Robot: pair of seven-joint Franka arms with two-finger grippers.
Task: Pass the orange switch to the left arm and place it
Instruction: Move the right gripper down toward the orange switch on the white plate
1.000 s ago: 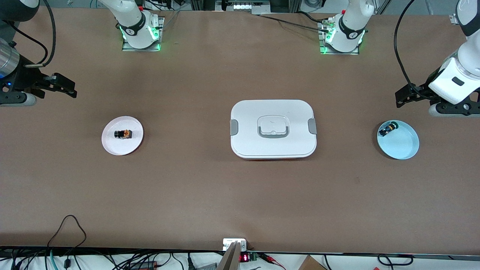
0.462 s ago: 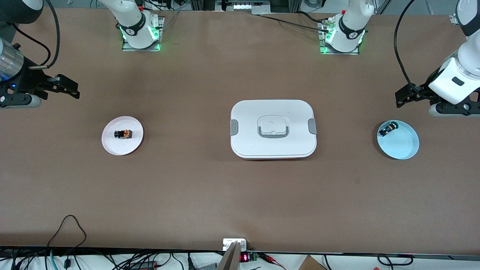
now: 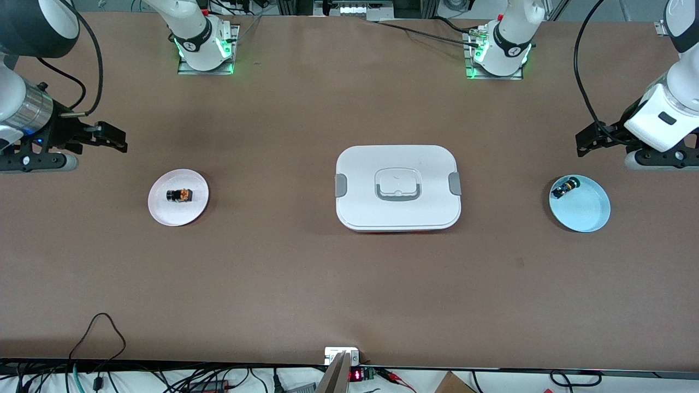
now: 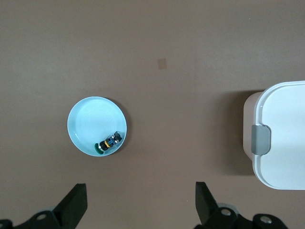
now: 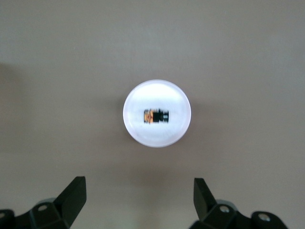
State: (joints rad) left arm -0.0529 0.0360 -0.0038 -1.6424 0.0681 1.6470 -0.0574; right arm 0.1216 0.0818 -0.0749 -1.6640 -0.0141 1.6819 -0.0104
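Orange-capped and untouched, the orange switch (image 3: 179, 195) lies on its side on the pink plate (image 3: 164, 213) toward the right arm's end of the table, well apart from the box (image 3: 397, 188) at the middle. Over the last second the right gripper (image 3: 112, 140), fingers spread wide and empty, has slid in over the bare table near that plate, so the pickup looks about to begin. Waiting unmoved, the left gripper (image 3: 585, 143) hangs open beside the blue plate (image 3: 592, 215) holding the green-capped switch (image 3: 564, 188).

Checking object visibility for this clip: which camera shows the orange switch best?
The right wrist view: the orange switch lies centred on its pink plate. The front view shows it tiny; the left wrist view misses it.
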